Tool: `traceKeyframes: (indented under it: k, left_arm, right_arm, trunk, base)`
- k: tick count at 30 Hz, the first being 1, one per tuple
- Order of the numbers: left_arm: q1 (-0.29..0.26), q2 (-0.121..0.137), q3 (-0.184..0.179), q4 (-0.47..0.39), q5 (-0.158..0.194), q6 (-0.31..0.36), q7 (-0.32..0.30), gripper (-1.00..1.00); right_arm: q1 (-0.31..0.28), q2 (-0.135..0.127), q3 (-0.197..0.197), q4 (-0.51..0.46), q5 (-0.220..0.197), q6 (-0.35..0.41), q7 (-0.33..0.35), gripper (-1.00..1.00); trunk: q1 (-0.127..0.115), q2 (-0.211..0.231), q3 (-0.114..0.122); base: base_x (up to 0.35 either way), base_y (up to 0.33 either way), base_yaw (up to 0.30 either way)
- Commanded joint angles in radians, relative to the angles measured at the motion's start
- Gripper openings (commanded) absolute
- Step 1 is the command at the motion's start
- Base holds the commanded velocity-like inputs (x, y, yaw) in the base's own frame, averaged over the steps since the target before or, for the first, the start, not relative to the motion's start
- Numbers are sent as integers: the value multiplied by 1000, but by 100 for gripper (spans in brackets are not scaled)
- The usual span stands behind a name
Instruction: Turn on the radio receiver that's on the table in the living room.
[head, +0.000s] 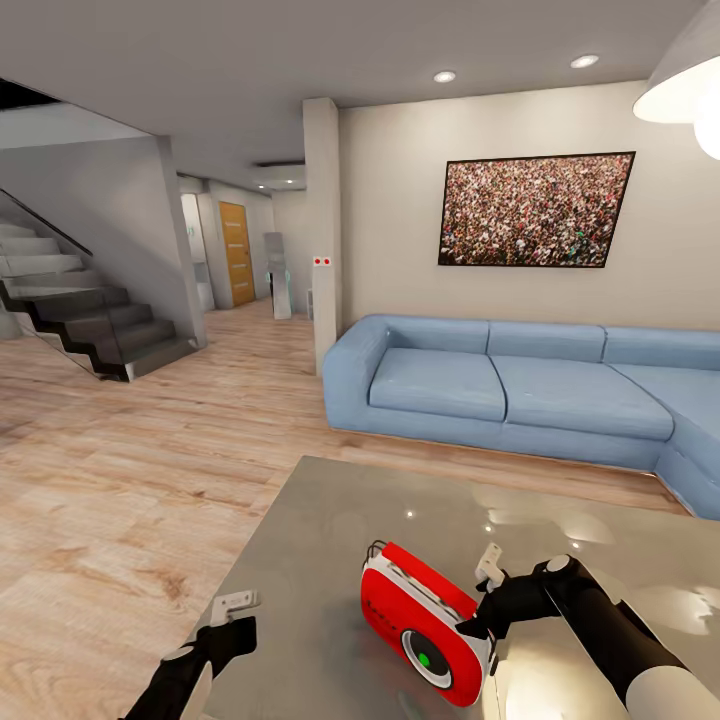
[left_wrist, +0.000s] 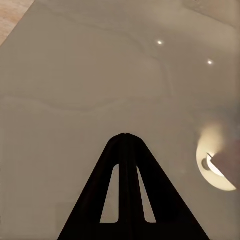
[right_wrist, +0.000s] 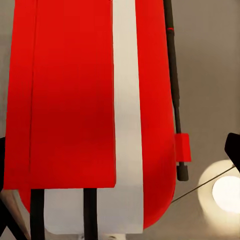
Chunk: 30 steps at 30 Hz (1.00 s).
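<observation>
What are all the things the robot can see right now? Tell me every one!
radio receiver: one, red with white trim, green dial centre, on the table
table: one, glossy grey, in front of the robot
sofa: one, light blue, against the wall
framed picture: one, crowd scene, above the sofa
staircase: one, grey, far left
door: one, orange-brown, down the hallway
pendant lamp: one, white, upper right
left gripper: shut, over the table
right gripper: beside the radio

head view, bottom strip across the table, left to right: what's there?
left gripper → radio receiver, dial centre green → right gripper, all over the glossy grey table.
</observation>
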Motion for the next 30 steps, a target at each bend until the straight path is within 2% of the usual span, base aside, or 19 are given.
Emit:
traceKeyframes:
  k: [1, 3, 9, 14, 17, 30]
  left_arm:
    - [0, 1, 0, 0, 0, 0, 0, -100]
    - [0, 5, 0, 0, 1, -2, 0, -100]
    - [0, 7, -3, 0, -6, -2, 0, -100]
    - [0, 6, -3, 0, -55, -2, 0, -100]
    - [0, 4, -3, 0, -67, -2, 0, -100]
    - [0, 6, -4, 0, -73, -4, 0, -100]
  right_arm:
    - [0, 0, 0, 0, 0, 0, 0, 100]
    - [0, 0, 0, 0, 0, 0, 0, 100]
    - [0, 0, 0, 0, 0, -1, 0, 100]
    - [0, 0, 0, 0, 0, -1, 0, 100]
    - [0, 0, 0, 0, 0, -1, 0, 100]
    - [0, 0, 0, 0, 0, -1, 0, 100]
  trunk:
    - [0, 0, 0]
    - [0, 0, 0]
    - [-23, 42, 19]
    - [-42, 77, 34]
    - [-54, 98, 44]
    - [-103, 189, 85]
  base:
    - [0, 0, 0]
    - [0, 0, 0]
    - [0, 0, 0]
    - [0, 0, 0]
    - [0, 0, 0]
    - [0, 0, 0]
